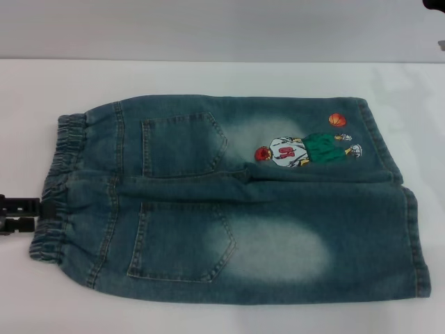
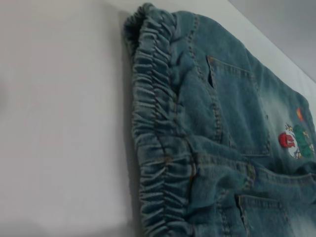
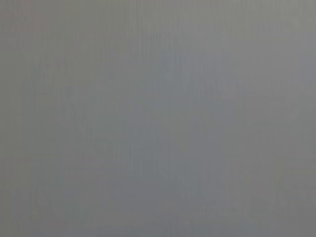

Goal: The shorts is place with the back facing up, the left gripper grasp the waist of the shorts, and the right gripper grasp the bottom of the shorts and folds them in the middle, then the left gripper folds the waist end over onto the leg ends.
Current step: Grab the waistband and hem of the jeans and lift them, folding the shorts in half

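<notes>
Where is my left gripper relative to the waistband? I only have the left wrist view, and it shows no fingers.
Observer: In the head view the left gripper is low at the table, open, with its tips at the outer edge of the waist of the shorts. I cannot tell if they touch.
Operator: And the right gripper?
Observer: Only a dark bit of the right gripper shows, at the far right corner, well clear of the shorts.
Operator: Are the legs flat?
Observer: Yes, both leg ends lie spread and unfolded.
</notes>
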